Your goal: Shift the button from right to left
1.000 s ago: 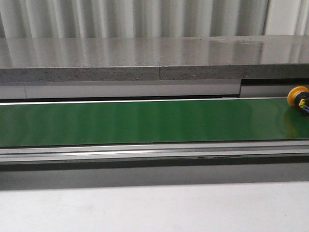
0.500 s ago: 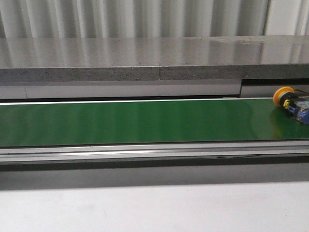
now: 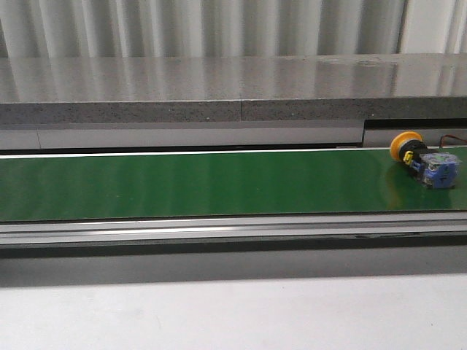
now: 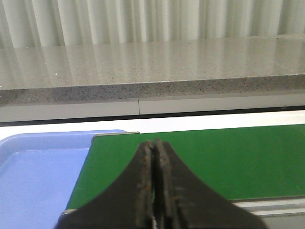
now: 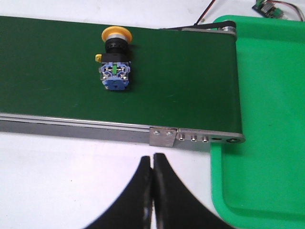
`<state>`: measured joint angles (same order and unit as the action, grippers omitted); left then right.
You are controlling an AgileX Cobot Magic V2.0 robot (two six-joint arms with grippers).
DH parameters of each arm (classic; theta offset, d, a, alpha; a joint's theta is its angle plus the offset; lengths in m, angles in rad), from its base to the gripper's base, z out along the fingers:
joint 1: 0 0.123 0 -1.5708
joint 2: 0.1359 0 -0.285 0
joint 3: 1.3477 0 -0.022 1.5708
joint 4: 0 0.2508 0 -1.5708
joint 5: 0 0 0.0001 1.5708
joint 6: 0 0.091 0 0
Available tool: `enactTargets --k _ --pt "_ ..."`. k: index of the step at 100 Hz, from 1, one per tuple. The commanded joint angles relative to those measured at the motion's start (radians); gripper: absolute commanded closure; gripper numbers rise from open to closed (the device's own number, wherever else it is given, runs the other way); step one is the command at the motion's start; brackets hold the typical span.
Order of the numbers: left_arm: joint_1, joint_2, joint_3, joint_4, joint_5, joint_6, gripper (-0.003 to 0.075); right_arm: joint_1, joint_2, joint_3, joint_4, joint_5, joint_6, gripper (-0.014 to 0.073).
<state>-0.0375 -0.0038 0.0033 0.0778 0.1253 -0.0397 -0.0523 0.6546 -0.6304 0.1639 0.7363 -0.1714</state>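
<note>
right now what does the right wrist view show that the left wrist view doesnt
Only the right wrist view shows the button lying on its side on the belt, the green tray past the belt's end, and the right gripper, shut. Only the left wrist view shows the blue tray at the other end of the belt, the grey stone ledge behind it, and the left gripper, shut. Both show the green conveyor belt and an empty, shut gripper.

front: level, forward | wrists: oblique, close | shared: belt [image 3: 219, 182]
</note>
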Motion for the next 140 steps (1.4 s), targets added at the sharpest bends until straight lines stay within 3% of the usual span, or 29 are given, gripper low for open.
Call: enactTargets --k 1,40,89,110,140 --pt "0.0 -0.032 0.039 -0.005 -0.077 -0.007 0.0741 0.0 -0.086 0.018 -0.017 -0.075 -0.014 0.0659" --pt "0.0 -0.032 0.039 -0.005 -0.079 -0.007 0.0741 0.0 -0.368 0.128 -0.02 -0.065 -0.014 0.0659" --pt "0.0 -0.032 0.019 -0.001 -0.15 -0.007 0.0741 0.0 -0.387 0.128 -0.02 -0.065 -0.014 0.0659" --pt "0.0 0.054 -0.082 -0.001 -0.048 -0.007 0.0741 0.0 -0.387 0.128 -0.02 -0.065 -0.014 0.0659" --pt "0.0 0.349 -0.297 -0.001 0.154 -0.007 0.0741 0.0 -0.387 0.128 -0.02 -0.065 -0.014 0.0659"
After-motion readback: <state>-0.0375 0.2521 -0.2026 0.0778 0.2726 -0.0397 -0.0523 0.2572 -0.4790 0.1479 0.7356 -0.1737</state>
